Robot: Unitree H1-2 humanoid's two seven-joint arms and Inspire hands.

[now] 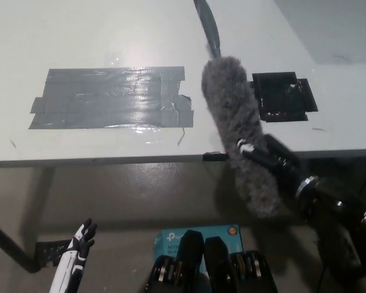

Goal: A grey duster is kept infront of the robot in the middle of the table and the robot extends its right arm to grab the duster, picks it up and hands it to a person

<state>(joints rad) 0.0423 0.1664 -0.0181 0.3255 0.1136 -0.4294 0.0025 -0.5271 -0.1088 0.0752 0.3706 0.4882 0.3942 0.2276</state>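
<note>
Above the table [79,36] edge, the right hand [271,162] grips the duster [238,137], lifted. Handover comes next: extend toward a person, none visible. Left hand [79,241] rests low, fingers apart.

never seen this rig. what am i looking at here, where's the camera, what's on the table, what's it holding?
This is one picture from a camera on a humanoid robot's head, looking steeply down. The black right hand comes in from the lower right and is closed around a fluffy grey duster, lifted off the table, its dark handle pointing up towards the far edge. The white left hand rests low at the lower left, below the table edge, holding nothing. On the white table there is a patch of grey tape and a small patch of black tape. A blue box sits on the floor near the robot.
</note>
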